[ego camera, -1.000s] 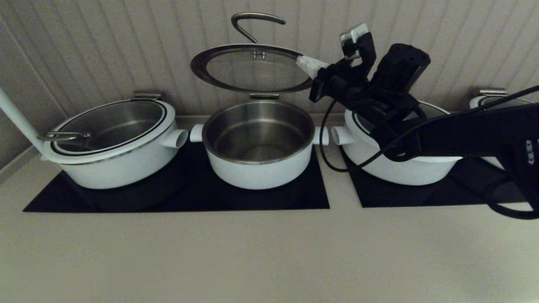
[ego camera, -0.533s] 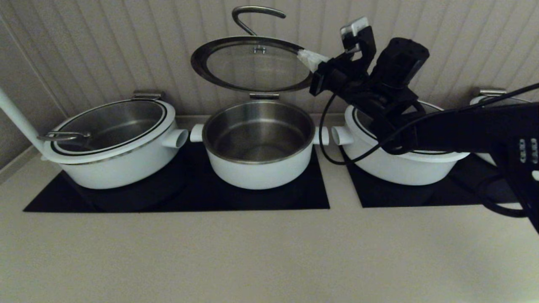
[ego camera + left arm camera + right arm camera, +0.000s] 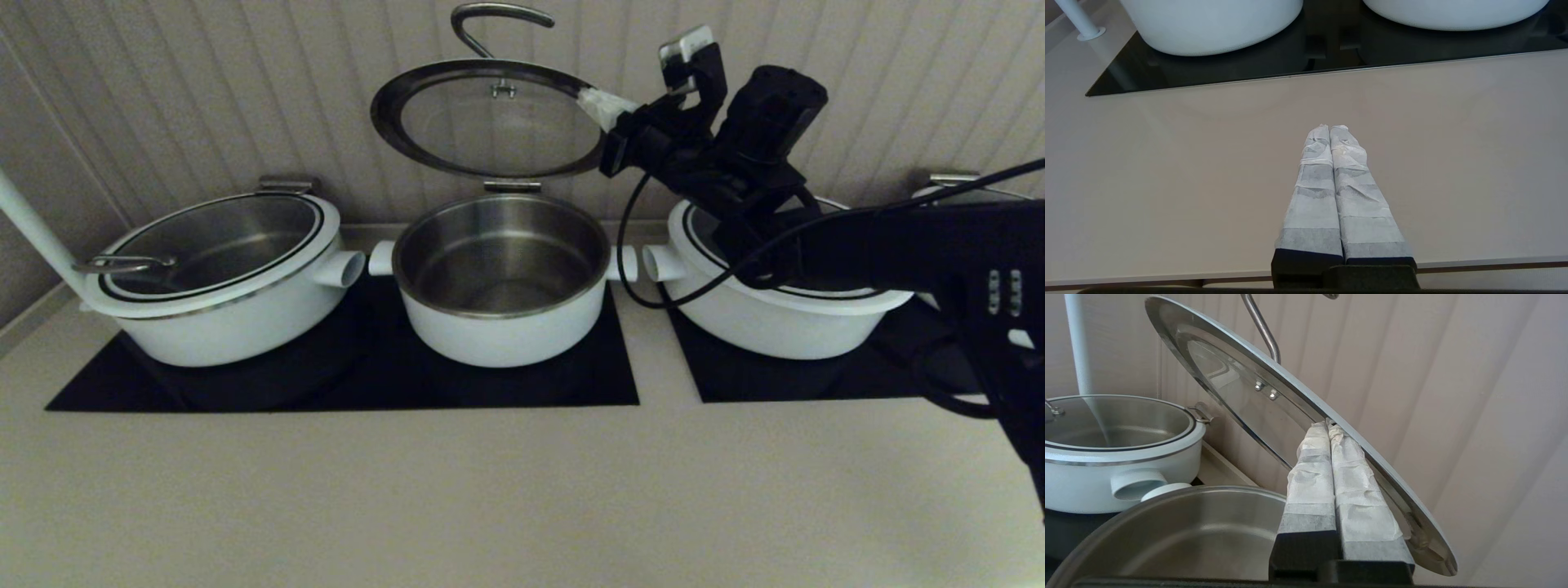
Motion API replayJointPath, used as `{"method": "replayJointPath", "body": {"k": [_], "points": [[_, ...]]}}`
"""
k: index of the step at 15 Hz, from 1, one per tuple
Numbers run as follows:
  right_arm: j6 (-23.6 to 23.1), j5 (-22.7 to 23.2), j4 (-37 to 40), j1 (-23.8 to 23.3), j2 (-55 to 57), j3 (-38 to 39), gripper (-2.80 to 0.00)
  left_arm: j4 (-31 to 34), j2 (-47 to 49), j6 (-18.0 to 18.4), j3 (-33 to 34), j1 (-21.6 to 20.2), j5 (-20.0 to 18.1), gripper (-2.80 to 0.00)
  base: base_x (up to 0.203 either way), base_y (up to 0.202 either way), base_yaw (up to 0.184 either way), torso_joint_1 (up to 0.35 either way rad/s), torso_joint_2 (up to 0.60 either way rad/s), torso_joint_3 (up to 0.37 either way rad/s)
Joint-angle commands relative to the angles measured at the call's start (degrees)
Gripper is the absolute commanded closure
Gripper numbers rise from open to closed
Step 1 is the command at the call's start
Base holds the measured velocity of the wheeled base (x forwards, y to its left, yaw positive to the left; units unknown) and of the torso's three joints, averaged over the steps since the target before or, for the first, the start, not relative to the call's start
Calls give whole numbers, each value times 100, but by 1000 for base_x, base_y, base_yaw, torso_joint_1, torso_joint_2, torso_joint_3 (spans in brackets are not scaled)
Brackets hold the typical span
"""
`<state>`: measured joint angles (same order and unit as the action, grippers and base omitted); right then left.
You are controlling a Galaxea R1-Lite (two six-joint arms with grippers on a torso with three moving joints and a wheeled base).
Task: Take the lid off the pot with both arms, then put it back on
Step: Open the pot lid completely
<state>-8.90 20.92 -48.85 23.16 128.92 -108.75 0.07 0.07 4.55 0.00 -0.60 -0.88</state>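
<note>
Pinching lid rim, right gripper

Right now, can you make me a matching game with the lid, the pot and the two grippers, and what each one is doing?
Things:
1. lid
2. pot
3. left gripper
4. right gripper

States:
A. shut, over the counter
B. uncovered, on the black mat
C. up in the air, tilted
D. shut on the lid's edge

Pairs: 1-C, 2-B, 3-A, 4-D
</note>
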Motion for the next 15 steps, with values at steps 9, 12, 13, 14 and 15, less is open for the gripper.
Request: {"method": "replayJointPath", "body": {"k": [9, 12, 13, 14, 15], "points": [[-7, 17, 42, -154, 116, -243, 0, 1, -7, 11, 0, -2, -8, 0, 0, 0, 0, 0, 0, 0], [2, 17, 42, -172, 107, -243, 0, 1, -7, 5, 0, -2, -8, 0, 0, 0, 0, 0, 0, 0], [2, 33, 42, -189, 99, -243, 0, 1, -2, 11, 0, -2, -8, 0, 0, 0, 0, 0, 0, 0], [2, 35, 42, -189, 99, -243, 0, 1, 1, 9, 0, -2, -8, 0, 0, 0, 0, 0, 0, 0], [2, 35, 42, -189, 84, -243, 0, 1, -7, 11, 0, -2, -8, 0, 0, 0, 0, 0, 0, 0]]}}
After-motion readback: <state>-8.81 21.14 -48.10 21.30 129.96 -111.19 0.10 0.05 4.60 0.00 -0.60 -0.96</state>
